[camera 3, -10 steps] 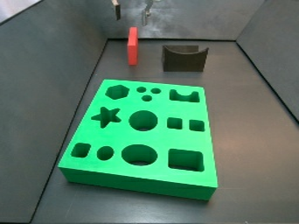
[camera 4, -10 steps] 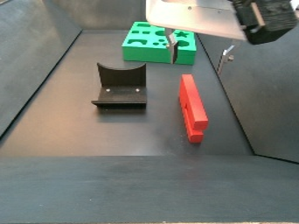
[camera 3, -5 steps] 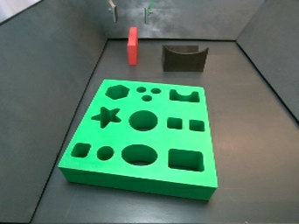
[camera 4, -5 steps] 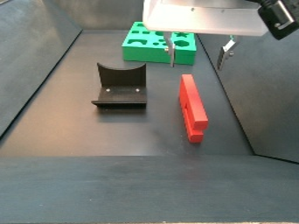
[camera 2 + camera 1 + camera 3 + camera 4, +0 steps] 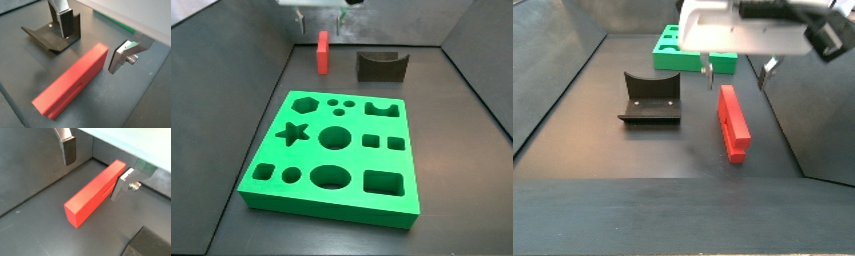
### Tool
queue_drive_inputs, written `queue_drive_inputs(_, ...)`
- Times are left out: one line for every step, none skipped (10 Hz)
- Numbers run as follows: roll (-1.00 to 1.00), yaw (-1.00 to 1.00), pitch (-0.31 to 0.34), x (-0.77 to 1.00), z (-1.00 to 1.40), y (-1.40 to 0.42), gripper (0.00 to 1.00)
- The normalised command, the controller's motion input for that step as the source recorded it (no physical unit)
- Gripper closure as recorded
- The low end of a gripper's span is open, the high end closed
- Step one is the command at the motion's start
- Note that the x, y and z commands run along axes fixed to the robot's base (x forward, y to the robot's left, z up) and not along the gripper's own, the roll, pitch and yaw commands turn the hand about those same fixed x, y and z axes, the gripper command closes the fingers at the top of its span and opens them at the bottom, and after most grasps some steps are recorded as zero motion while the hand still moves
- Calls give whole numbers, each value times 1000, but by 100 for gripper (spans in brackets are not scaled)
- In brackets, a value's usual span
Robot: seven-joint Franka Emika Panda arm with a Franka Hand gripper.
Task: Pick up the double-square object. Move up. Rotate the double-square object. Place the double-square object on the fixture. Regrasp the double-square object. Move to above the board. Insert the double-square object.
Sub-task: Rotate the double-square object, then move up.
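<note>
Gripper (image 5: 95, 41) held above red block's (image 5: 71, 84) far end, fingers apart, nothing clamped. Block lies on floor, right of fixture (image 5: 649, 97), w/ board (image 5: 334, 153) well apart. Pick judged not yet done; lift, rotate, fixture placement, regrasp, insertion all left.
</note>
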Motion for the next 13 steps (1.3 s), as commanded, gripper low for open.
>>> queue_drive_inputs(-8, -46, -40, 18, -1000, 3, 0)
queue_drive_inputs(-14, -38, -41, 22, -1000, 4, 0)
queue_drive_inputs(-22, -30, -42, 32, -1000, 6, 0)
queue_drive_inputs(-26, -27, -41, 37, -1000, 7, 0)
queue_drive_inputs(-35, -20, -34, 46, -931, 9, 0)
queue_drive_inputs(-40, -15, -31, 49, -795, 9, 0)
queue_drive_inputs(-47, -8, -36, 44, -624, 7, 0)
queue_drive_inputs(-49, -4, -39, 40, -540, 7, 0)
queue_drive_inputs(-55, 1, -48, 35, -331, 6, 0)
queue_drive_inputs(-57, 4, -52, 35, -251, 5, 0)
queue_drive_inputs(0, 0, 0, 0, 0, 0, 100)
queue_drive_inputs(0, 0, 0, 0, 833, 0, 100)
queue_drive_inputs(-1, 0, 11, -14, 812, -2, 100)
